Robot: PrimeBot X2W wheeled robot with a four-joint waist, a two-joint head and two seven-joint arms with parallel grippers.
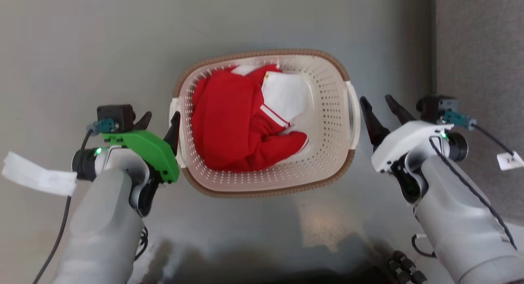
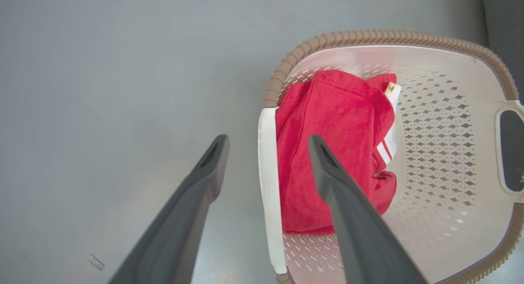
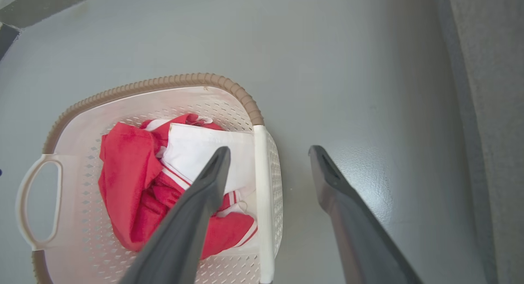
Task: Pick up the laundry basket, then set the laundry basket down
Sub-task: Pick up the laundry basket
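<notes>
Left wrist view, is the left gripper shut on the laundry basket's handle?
No, the left gripper is open, its fingers spread to either side of the laundry basket's white handle.

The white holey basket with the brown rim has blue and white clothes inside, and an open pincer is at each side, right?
Not blue: the head view shows red and white clothes inside the cream-white perforated plastic basket with the brown rim. The left pincer and the right pincer are open, one at each side.

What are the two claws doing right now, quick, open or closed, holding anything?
Left claw: open, empty, at the laundry basket's left side.
Right claw: open, empty, beside the basket's right side.
</notes>
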